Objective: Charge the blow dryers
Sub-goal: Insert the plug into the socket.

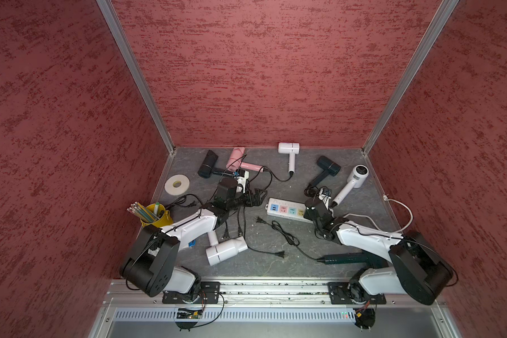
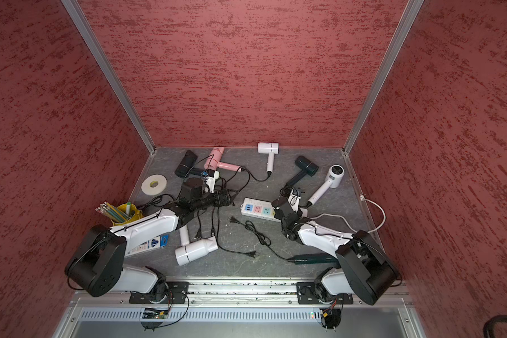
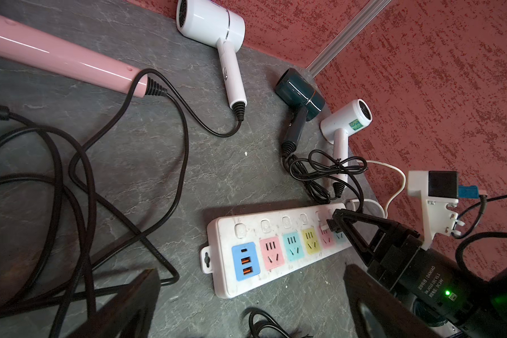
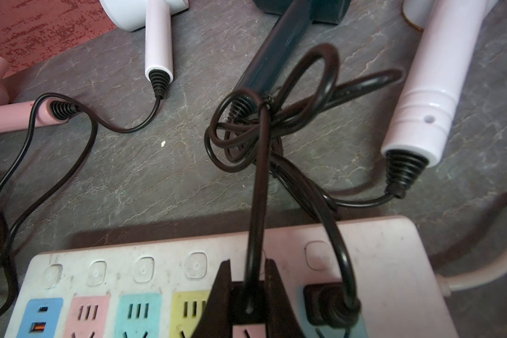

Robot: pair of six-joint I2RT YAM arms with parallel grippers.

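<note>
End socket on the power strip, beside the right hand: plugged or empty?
Plugged. In the right wrist view a black plug sits in it, cord looping up beside the right hand.

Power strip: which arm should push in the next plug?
Right. The right gripper is shut on a plug over the strip; the left gripper is open beside its USB end.

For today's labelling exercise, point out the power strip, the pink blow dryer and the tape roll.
power strip [image 3: 252, 229]: left wrist view, white casing between buttons.
pink blow dryer [image 3: 59, 55]: left wrist view, its handle.
tape roll [image 1: 169, 187]: a top view, white ring.
</note>
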